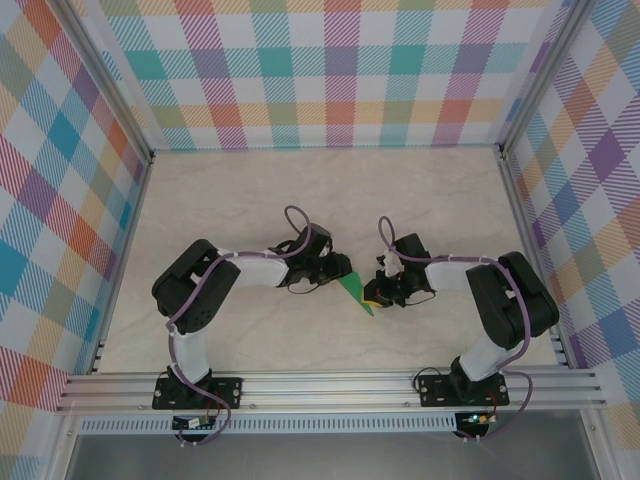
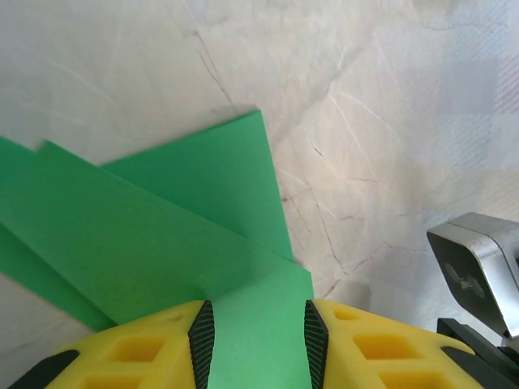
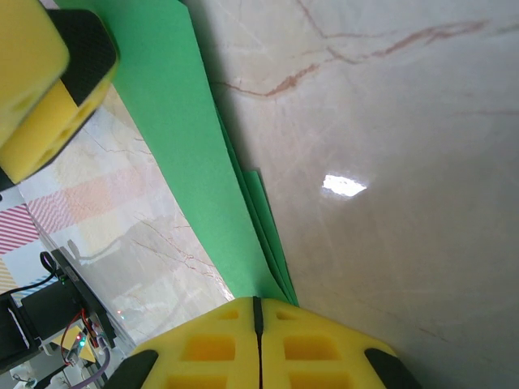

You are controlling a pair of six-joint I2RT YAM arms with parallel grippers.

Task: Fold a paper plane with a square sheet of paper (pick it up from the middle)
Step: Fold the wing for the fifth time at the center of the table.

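— two grippers at one sheet, is that what you're seeing?
— yes. from my overhead feed the green paper (image 1: 352, 292) lies on the marble-look table (image 1: 250, 190), near the front middle, between the left gripper (image 1: 340, 276) and the right gripper (image 1: 381, 294). it reads as a narrow pointed wedge from up there.
— what's the right one doing?
— on my right wrist camera its yellow fingers (image 3: 280, 318) are pressed together with no gap, and the paper's folded edge runs straight into the seam between them. i'd call that clamped on the paper. i count several layers stacked at that edge.
— and the left?
— its jaws stand apart. on my left wrist camera the black pads (image 2: 201, 332) have a strip of green between them, and the sheet spreads wider beyond the tips, with overlapping folded flaps. whether the pads actually press the paper, i can't tell.
— are the two close?
— very. one left finger (image 3: 45, 89) shows in the right wrist view, just beside the paper's far end.
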